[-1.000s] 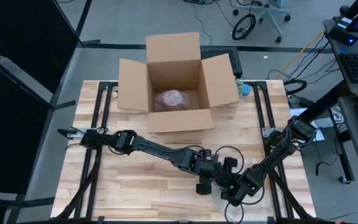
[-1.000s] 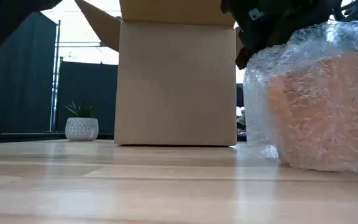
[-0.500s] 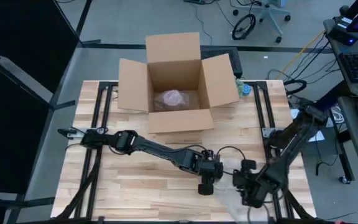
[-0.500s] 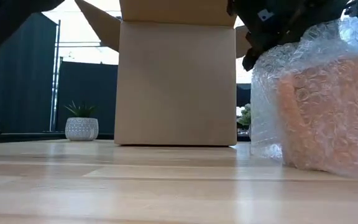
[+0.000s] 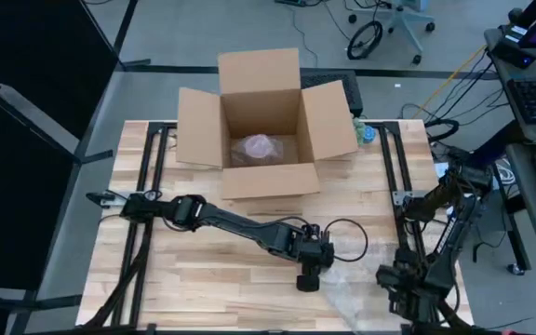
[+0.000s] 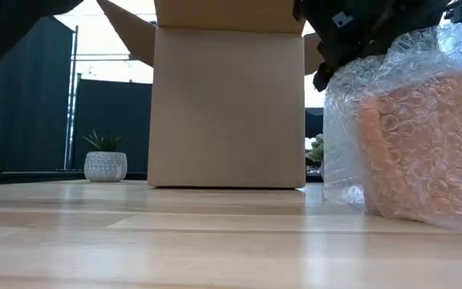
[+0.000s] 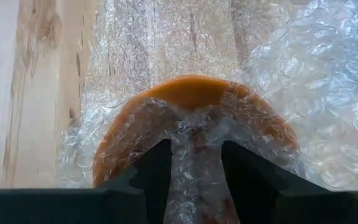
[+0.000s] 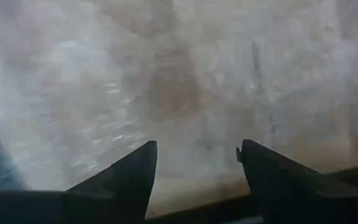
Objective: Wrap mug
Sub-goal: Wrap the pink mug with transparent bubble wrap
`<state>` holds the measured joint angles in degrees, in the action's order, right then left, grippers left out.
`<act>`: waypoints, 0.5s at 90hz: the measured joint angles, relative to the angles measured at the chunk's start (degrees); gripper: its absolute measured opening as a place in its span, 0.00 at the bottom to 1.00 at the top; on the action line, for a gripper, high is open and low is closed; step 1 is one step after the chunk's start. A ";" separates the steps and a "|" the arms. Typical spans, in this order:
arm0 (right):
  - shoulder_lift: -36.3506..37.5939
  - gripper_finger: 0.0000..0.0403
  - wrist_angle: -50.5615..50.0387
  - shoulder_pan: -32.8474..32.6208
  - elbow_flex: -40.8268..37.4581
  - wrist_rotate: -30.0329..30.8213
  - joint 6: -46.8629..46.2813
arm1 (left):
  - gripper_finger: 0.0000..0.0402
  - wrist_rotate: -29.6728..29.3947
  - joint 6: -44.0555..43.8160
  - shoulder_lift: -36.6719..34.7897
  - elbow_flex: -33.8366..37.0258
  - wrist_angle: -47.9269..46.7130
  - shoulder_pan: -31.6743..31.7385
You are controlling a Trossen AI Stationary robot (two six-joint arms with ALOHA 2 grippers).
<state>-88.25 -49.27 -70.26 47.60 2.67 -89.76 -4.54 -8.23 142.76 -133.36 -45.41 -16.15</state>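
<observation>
An orange mug (image 7: 191,93), covered in clear bubble wrap (image 6: 411,128), stands on the wooden table near its front edge. Loose wrap (image 5: 350,296) spreads over the wood to its right. My left gripper (image 7: 194,149) comes down on the mug from above and is shut on the wrap. In the high view this left gripper (image 5: 307,275) hides the mug. My right gripper (image 5: 401,282) is to the right of the mug, open over the table. Nothing is between the fingers of this right gripper (image 8: 196,149). My left gripper pinches a bunched fold of bubble wrap (image 7: 194,134) between its two fingers, at the top of the mug by its orange wall. The fingers point down from above. The wrapped mug stands with its bottom (image 6: 411,213) on the table.
An open cardboard box (image 5: 261,121) stands at the far middle of the table, with a bubble-wrapped bundle (image 5: 257,147) inside. A small potted plant (image 6: 105,164) stands on the table at the far left. Bare wood lies between the box and the mug.
My right gripper has drawn away from the mug toward the table's right edge. The wrapped mug has shifted slightly to the right, and the wrap on its right side has settled. My left gripper keeps its hold.
</observation>
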 joint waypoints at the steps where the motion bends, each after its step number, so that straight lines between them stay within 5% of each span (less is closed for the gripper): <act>1: 0.00 0.54 0.26 0.01 -0.33 0.06 -0.16 | 0.33 0.00 0.00 0.00 0.00 0.00 -0.01; 16: 0.17 0.48 10.41 1.30 -5.08 0.10 1.05 | 0.33 0.00 -0.02 0.00 0.00 0.00 -0.01; 36: 1.51 0.07 11.74 1.92 -5.69 2.00 1.82 | 0.33 -0.02 0.20 0.00 0.00 -0.04 -0.31; 45: 3.69 0.03 9.09 2.09 -3.96 7.23 1.92 | 0.33 -0.02 1.42 0.00 0.00 -0.04 -0.60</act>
<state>-84.55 -40.18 -68.17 43.63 9.91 -87.84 -4.56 -6.81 142.76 -133.36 -45.45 -16.75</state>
